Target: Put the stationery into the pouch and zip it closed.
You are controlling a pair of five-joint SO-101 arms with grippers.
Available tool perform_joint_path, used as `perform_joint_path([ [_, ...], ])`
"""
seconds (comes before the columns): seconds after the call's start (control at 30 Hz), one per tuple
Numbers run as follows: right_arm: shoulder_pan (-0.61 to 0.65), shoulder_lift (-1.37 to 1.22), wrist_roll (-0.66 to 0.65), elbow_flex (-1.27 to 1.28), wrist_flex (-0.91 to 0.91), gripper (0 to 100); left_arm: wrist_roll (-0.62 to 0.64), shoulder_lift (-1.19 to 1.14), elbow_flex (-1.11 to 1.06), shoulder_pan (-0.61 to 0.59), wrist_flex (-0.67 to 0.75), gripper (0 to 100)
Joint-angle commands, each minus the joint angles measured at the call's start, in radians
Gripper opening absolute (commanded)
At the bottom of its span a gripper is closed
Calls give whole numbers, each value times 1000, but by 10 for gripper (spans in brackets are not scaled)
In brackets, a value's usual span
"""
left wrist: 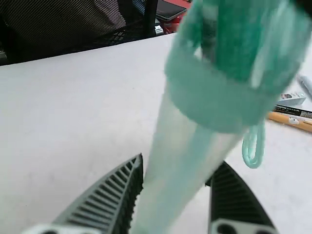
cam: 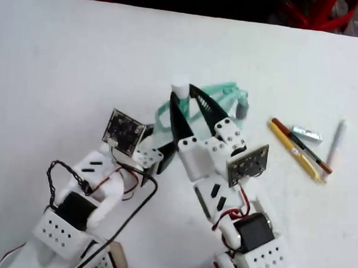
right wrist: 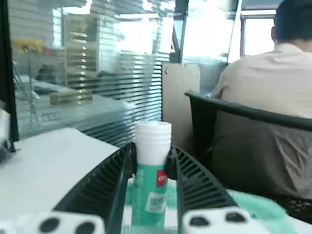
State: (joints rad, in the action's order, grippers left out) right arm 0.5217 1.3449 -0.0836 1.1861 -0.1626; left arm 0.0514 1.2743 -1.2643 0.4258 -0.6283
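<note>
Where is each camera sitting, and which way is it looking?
High view: up above, looking down on the table; both arms show, the right hand holding the glue stick.
Left wrist view: on the left arm, looking past the left hand along the pouch it holds toward the pens.
Right wrist view: on the right arm, looking level into the room; its hand grips the glue stick.
High and left wrist views share the pouch and pens.

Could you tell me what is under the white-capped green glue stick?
The green mesh pouch, held by the left gripper; the right gripper, clamping the glue stick, hides its opening.
</note>
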Motion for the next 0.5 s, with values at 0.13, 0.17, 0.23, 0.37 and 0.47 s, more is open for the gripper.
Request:
perform_joint_path([
  [0.13, -51, -117, -3, -5, 165, 18, 11, 5, 97, -8, 20, 210],
  [0.17, -48, -130, -3, -5, 162, 18, 11, 5, 97, -8, 20, 210],
  [0.23, -45, -151, -3, -3, 134, 18, 11, 5, 92, -8, 21, 210],
  [0.37, -42, -133, -2, -12, 71, 20, 11, 1, 91, -8, 25, 210],
  [0.47, -10, -97, -3, -51, -28, 32, 9, 1, 91, -10, 25, 210],
])
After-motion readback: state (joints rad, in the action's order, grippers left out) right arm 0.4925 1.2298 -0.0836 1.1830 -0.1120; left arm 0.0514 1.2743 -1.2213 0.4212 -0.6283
